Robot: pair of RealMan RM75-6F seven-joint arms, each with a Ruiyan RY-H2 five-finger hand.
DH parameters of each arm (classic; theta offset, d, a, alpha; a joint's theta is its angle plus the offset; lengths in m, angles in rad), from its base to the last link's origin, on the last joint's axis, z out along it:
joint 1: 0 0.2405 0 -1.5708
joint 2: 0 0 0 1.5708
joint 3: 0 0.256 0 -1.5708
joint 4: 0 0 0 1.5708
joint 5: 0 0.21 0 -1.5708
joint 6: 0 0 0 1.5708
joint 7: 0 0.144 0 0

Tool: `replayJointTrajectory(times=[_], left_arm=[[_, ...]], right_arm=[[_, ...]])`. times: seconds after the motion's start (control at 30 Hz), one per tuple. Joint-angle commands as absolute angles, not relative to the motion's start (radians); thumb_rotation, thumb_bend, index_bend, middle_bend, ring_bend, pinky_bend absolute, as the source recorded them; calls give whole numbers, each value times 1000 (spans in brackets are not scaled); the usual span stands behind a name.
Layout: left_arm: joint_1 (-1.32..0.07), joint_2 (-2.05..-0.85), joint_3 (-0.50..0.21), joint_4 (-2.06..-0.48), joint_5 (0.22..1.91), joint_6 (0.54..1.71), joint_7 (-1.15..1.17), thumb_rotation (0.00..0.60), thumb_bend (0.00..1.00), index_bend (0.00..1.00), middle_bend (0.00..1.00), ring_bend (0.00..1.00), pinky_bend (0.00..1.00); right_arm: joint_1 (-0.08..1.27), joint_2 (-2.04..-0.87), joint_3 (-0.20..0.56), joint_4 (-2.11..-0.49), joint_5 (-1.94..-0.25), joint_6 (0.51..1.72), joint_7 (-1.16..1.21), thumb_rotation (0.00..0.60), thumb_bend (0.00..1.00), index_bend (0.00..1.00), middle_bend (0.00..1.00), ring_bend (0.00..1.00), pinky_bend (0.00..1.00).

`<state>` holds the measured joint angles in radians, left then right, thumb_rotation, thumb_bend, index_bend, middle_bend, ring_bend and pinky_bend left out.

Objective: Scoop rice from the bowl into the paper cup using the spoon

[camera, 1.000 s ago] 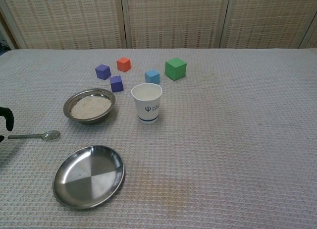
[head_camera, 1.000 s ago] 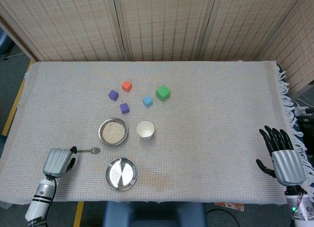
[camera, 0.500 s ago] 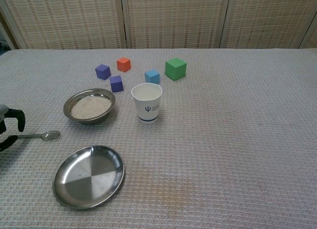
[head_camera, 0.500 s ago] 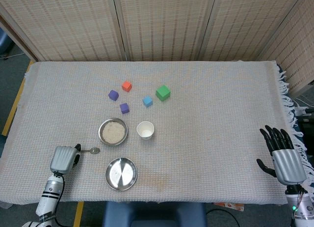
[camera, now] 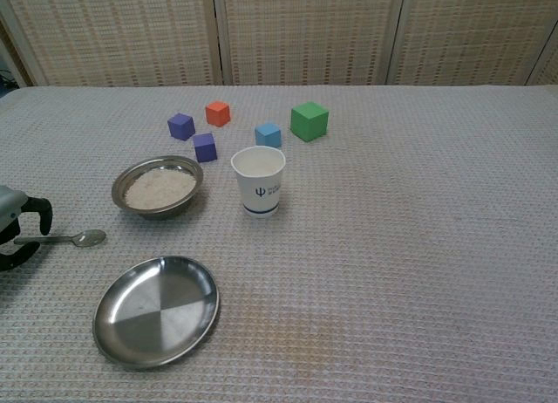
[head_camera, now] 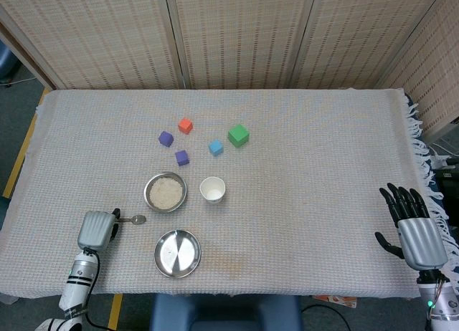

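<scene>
Left hand (camera: 19, 231) is curling its fingers around the handle end of the spoon (camera: 70, 239), lying on the cloth just left of the rice bowl (camera: 159, 187); whether it is actually gripping, I cannot tell. Nothing is scooped yet, and the paper cup (camera: 258, 181) is standing beside the bowl while the right hand (head_camera: 414, 231) is held spread wide above the right edge.

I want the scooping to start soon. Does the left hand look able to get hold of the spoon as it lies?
Probably yes. The left hand is at the handle end of the spoon, fingers curled either side of it, and nothing else lies between them. Whether it grips yet is unclear.
</scene>
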<state>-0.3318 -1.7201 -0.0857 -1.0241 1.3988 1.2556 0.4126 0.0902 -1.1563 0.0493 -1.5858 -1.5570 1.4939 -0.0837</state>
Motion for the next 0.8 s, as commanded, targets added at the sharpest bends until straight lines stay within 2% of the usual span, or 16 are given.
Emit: replayJointTrajectory(times=[0.03, 0.8], left_arm=[[-337, -1732, -87, -1003, 1395, 1252, 413, 600, 410, 460, 1000, 1000, 1000], [-343, -1735, -85, -990, 1379, 1242, 412, 600, 410, 472, 1000, 1000, 1000]], right_arm=[[90, -1156, 49, -1586, -1556, 1493, -85, 600, 152, 0, 0, 0, 0], [93, -1157, 49, -1589, -1549, 1485, -90, 600, 153, 0, 0, 0, 0]])
